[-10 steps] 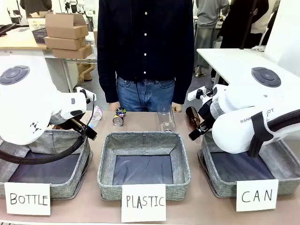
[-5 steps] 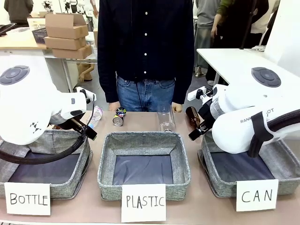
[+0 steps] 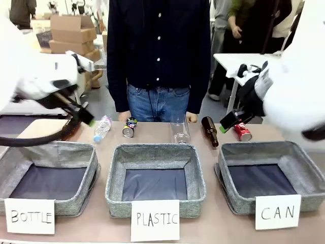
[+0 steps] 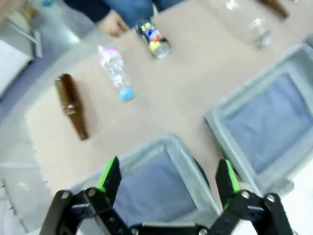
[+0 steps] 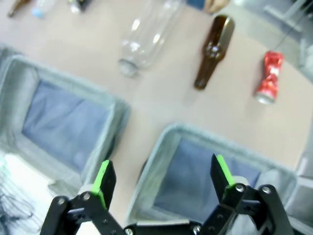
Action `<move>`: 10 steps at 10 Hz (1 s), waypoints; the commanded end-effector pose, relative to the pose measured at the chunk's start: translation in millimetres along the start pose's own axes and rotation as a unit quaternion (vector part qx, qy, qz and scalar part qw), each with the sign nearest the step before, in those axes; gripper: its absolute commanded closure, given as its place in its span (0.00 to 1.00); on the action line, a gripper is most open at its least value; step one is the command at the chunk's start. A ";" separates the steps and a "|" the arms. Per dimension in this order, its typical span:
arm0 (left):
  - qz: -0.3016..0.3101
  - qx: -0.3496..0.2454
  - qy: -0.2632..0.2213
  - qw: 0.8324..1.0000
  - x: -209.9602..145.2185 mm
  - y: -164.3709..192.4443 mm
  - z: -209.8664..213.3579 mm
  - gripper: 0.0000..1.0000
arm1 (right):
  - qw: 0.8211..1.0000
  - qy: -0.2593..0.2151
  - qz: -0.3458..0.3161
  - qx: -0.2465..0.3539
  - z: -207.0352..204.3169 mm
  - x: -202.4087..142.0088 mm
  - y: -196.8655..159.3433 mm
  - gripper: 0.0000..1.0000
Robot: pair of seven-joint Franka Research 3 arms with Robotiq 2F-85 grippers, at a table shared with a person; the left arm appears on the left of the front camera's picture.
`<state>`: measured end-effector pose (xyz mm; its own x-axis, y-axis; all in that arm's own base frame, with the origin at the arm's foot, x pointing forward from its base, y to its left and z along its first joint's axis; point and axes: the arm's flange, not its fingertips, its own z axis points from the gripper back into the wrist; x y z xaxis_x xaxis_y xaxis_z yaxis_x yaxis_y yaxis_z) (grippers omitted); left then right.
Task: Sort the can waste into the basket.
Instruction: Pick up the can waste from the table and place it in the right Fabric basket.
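**Ana:** Where are the left fingers (image 4: 168, 172)?

**Ben:** Up high over the left side of the desk (image 3: 152, 136). They are spread wide apart and hold nothing.

**Ana:** And the cans?

**Ben:** The small squashed dark can with bright print (image 3: 129, 126) lies on the far side of the desk, just in front of the person. The small squashed red can (image 3: 242, 131) lies far over on the right. It is just behind the square grey cloth basket with the "CAN" sign (image 3: 256, 147).

**Ana:** What about the right fingers (image 5: 162, 171)?

**Ben:** Wide apart too, and empty. They hang above that basket, near the red can.

**Ana:** Will a can be hard to pick up?

**Ben:** I think not. It looks light and thin, already bent in, and maybe a bit slippery. I would grab it gently across the pinched middle.
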<state>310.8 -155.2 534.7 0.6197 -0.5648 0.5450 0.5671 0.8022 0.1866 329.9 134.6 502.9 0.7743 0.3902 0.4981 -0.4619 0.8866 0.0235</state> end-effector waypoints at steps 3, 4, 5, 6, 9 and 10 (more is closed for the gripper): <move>-0.084 0.035 0.032 0.995 -102.2 -58.2 38.5 0.00 | 1.000 0.000 0.013 -0.024 52.7 -82.0 29.9 0.00; -0.031 -0.002 0.021 0.999 -25.7 -29.1 70.9 0.00 | 0.999 0.023 0.000 0.038 64.1 -30.7 15.8 0.00; -0.031 -0.002 0.021 0.999 -25.7 -29.1 70.9 0.00 | 0.999 0.023 0.000 0.038 64.1 -30.7 15.8 0.00; -0.053 0.014 0.033 0.998 -35.7 -45.4 87.8 0.00 | 1.000 0.014 0.010 0.022 85.4 -40.1 26.7 0.00; 0.117 -0.406 -0.015 0.906 -40.9 13.1 82.1 0.00 | 0.906 0.071 -0.324 0.264 109.7 -37.1 -38.1 0.00; 0.186 -0.455 -0.018 0.871 -49.4 34.6 68.7 0.00 | 0.860 0.062 -0.397 0.316 110.3 -50.5 -63.1 0.00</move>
<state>249.7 -108.6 579.4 0.6453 -0.4723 0.6004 0.7271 0.6209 -0.2929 266.7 55.1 568.4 0.9509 0.1125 0.2884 -0.2590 0.7996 0.5418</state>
